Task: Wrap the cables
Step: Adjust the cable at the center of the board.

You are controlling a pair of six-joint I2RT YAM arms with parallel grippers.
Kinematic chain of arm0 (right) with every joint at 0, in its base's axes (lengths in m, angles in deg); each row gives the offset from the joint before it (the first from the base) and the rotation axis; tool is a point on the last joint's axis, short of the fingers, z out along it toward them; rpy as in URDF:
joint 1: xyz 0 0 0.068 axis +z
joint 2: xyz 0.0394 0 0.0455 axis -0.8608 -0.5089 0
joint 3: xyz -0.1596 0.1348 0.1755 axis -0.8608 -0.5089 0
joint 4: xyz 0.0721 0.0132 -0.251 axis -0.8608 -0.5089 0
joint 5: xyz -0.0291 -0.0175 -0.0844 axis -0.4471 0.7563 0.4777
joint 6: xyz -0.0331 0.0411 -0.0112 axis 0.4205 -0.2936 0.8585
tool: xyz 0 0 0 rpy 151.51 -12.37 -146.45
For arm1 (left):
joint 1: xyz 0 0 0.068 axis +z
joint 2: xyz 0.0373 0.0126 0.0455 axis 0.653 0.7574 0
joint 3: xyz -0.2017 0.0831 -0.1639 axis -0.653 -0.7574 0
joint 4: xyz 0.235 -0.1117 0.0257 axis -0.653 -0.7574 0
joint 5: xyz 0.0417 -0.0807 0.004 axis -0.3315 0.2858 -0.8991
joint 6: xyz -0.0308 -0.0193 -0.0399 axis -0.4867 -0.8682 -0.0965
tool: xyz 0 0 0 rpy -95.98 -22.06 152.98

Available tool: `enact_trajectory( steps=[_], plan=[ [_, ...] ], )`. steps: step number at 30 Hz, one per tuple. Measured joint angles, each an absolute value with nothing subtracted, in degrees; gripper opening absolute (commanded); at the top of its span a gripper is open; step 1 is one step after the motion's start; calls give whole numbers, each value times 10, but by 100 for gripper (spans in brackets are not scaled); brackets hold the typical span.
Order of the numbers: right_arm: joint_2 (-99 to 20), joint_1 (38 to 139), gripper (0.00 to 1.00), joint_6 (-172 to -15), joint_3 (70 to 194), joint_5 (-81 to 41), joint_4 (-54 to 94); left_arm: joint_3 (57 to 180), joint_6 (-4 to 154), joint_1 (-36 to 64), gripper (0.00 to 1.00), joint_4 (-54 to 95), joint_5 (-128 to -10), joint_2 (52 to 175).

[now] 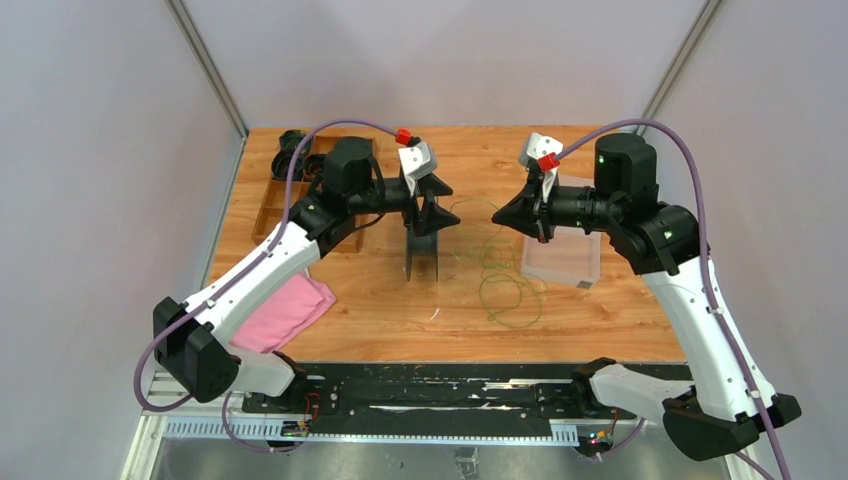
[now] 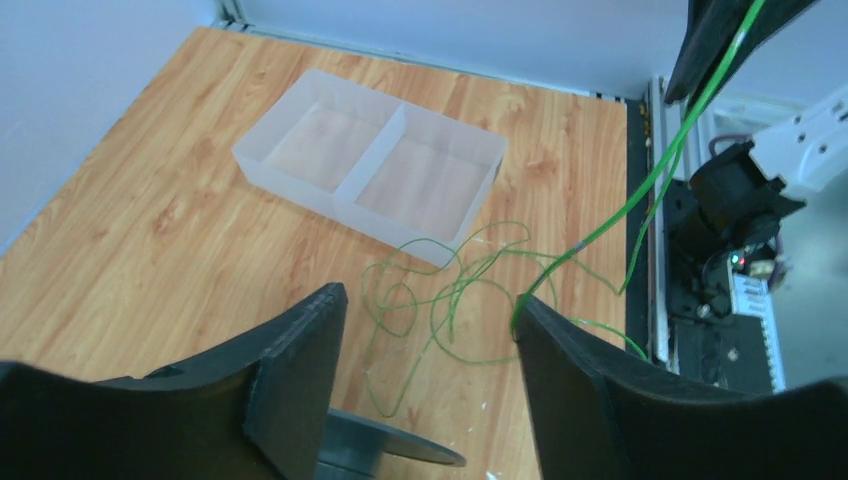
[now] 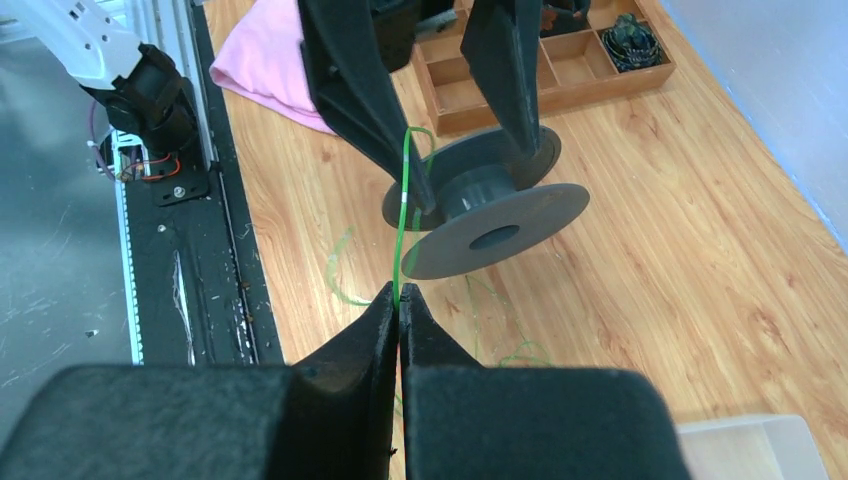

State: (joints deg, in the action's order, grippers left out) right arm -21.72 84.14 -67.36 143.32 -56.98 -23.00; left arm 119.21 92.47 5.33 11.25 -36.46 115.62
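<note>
**Desk:** Where does the green wire (image 3: 403,215) lie from your grippers?

**Floor:** A single strand runs from your left gripper's finger straight to your right gripper (image 3: 399,300), which faces the left one's open fingers. Its long axis follows the line between your two grippers. It is not on the hub yet. The slack lies in loose loops on the table (image 2: 150,230) beside the spool, between it and the clear box (image 2: 370,160).

**Desk:** Which arm is nearer the wire?

**Floor:** Your right one. Its jaws are pressed together on the strand, with nothing else between them. Your left gripper (image 2: 430,300) is well above the spool, which stands on the table, its fingers open and closing toward the wire.

**Desk:** What does the next move turn on?

**Floor:** That short strand, by my reading. Your left gripper closes on the wire, then your right one opens, while the spool stays standing on the table.
</note>
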Motion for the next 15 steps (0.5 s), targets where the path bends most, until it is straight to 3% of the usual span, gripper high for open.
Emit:
enact_trajectory(
  steps=[6,8,9,13,15],
  plan=[
    [-208,840,1,-680,1423,-575,-216,1150,903,53,22,151,-334,1157],
    [-203,837,1,-685,1413,-573,-209,1136,893,53,17,167,-325,1157],
    [-201,834,1,-688,1407,-572,-205,1130,889,53,18,176,-322,1157],
    [-200,829,1,-695,1387,-573,-195,1126,874,53,43,195,-310,1157],
    [-201,829,0,-700,1380,-573,-194,1127,869,53,50,203,-304,1157]
  ],
)
